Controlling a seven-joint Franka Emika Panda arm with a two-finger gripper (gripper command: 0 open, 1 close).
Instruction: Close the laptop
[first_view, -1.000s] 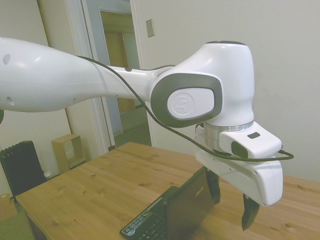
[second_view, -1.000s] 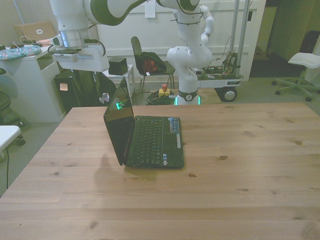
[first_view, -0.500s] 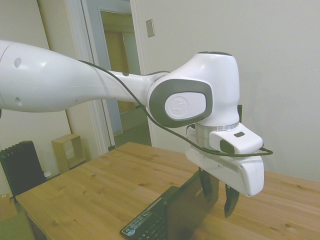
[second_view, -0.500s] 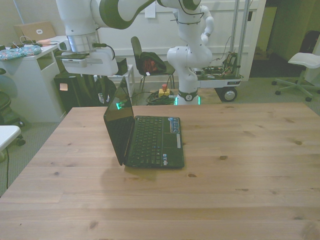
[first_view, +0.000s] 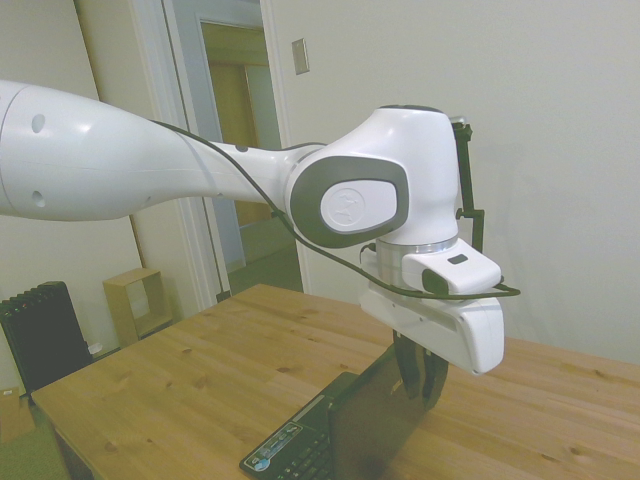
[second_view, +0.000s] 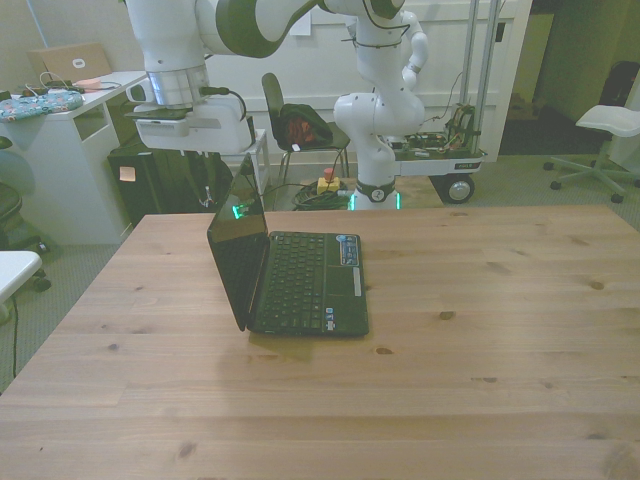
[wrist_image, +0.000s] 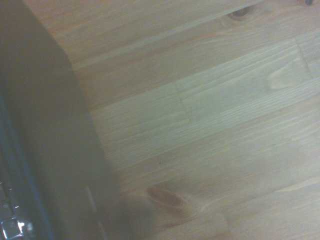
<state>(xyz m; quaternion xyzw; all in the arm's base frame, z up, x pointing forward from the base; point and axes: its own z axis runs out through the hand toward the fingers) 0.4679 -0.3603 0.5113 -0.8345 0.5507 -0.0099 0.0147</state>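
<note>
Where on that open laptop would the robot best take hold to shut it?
Probably the top edge of the laptop lid, reached from behind its back. The lid stands nearly upright, hinged low, so pressing there with the pincer tips it toward the keyboard.

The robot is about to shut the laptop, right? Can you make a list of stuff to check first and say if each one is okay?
1. Lid open and standing up: ok. The laptop has its screen raised steeply over the keyboard.
2. Nothing lying on the keys: ok. The keyboard looks bare in the front view.
3. Hand near the lid: ok. The hand hangs at the lid's top edge, on its back side.
4. Hand touching the lid: cannot tell.
5. Fingers open or shut: partly open. They show a narrow gap in the side view.
6. Room for the lid to fall: ok. The table around the laptop is bare wood.
</note>
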